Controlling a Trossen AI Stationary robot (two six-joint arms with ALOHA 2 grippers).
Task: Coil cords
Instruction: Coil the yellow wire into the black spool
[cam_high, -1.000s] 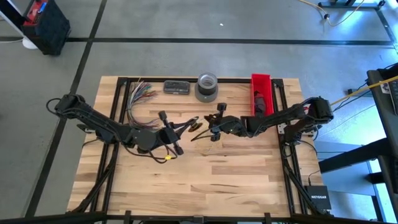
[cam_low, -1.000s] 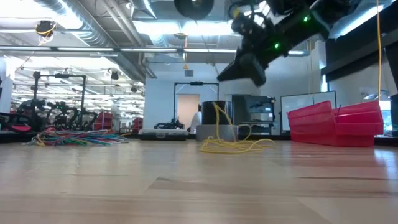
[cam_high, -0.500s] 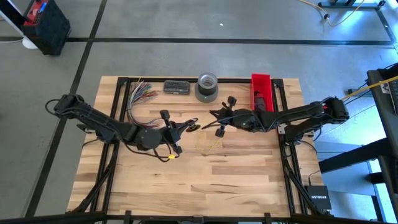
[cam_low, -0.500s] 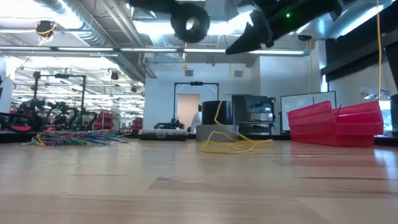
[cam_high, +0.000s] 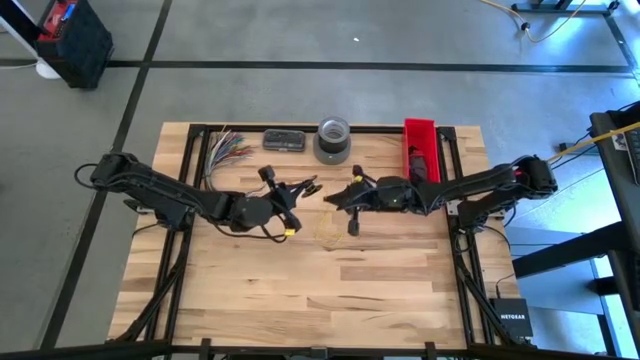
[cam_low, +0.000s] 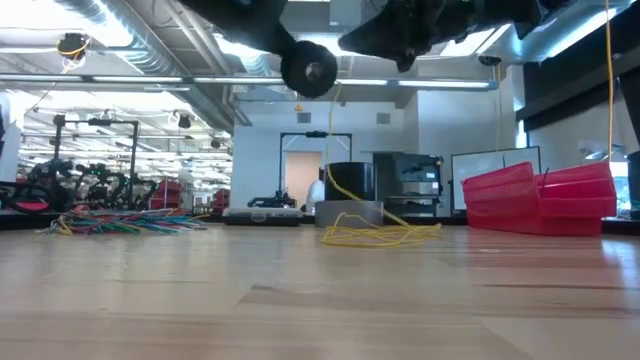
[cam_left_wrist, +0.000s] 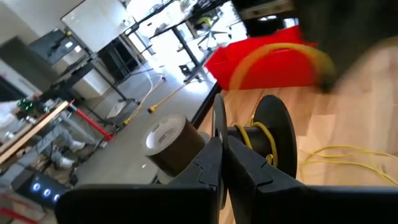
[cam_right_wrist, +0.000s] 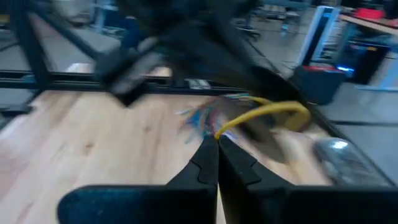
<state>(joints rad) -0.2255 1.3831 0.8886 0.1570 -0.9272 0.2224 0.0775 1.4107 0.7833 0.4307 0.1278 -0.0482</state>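
Note:
A black spool (cam_low: 308, 68) with yellow cord wound on its hub (cam_left_wrist: 261, 138) hangs above the table's middle, held by my left gripper (cam_high: 300, 190). My right gripper (cam_high: 335, 196) faces it from the right, shut on the yellow cord (cam_right_wrist: 267, 112). From there a strand (cam_low: 330, 165) drops to a loose yellow pile (cam_low: 380, 233) lying on the table (cam_high: 335, 232). My left gripper pinches the rim of the spool's nearer disc (cam_left_wrist: 219, 127) between its two fingers, coming nearly level from the table's left. The spool is clear of the table, its discs upright. My right gripper pinches the yellow cord (cam_right_wrist: 219, 132) between its fingertips, nearly level from the table's right. The cord arcs away from the fingers; its lower part lies slack on the table.
Along the far edge lie a fan of multicoloured wires (cam_high: 225, 150), a dark flat box (cam_high: 284, 140), a grey tape roll (cam_high: 333, 140) and a red bin (cam_high: 420, 150). The table's near half (cam_high: 330, 290) is bare wood.
My left gripper has carried the spool toward the table's far side and lower. My right gripper has risen and rolled its wrist, staying shut on the cord; the strand now rises from the pile.

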